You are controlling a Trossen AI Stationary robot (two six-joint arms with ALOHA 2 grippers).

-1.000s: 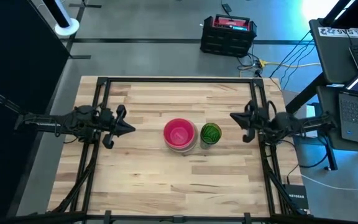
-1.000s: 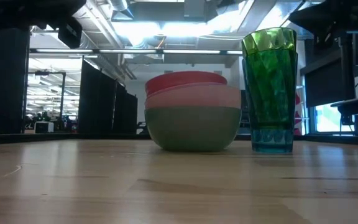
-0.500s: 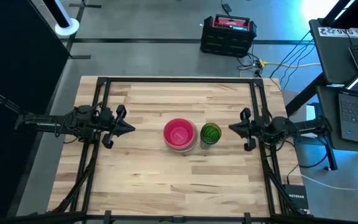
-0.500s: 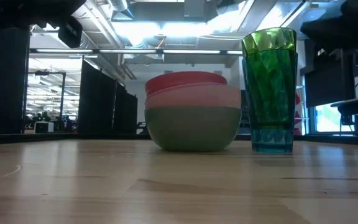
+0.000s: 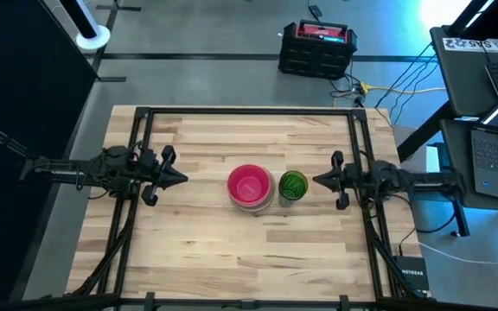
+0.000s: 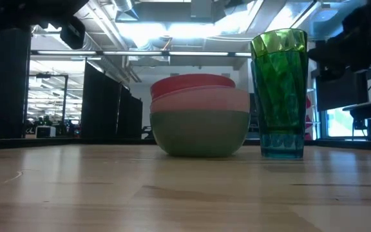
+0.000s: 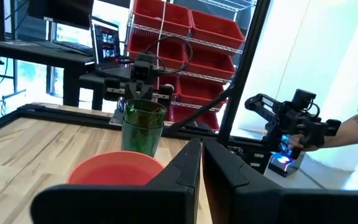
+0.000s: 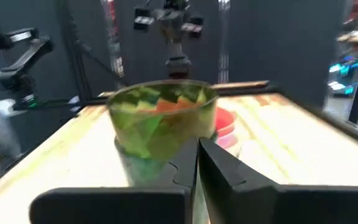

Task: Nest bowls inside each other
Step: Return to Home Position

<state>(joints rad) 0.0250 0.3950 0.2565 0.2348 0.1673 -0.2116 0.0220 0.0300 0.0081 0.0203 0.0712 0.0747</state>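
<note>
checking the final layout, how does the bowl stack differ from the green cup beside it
The bowl stack is low and wide; the green cup is tall and narrow. The bowl stack is opaque, in red, pink and grey-green layers; the green cup is see-through and faceted. Both stand upright, side by side, on the table.

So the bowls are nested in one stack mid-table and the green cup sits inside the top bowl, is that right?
Not quite: the bowls are nested in one stack mid-table, but the green cup stands beside them, not inside the top bowl, as the high view shows.
</note>
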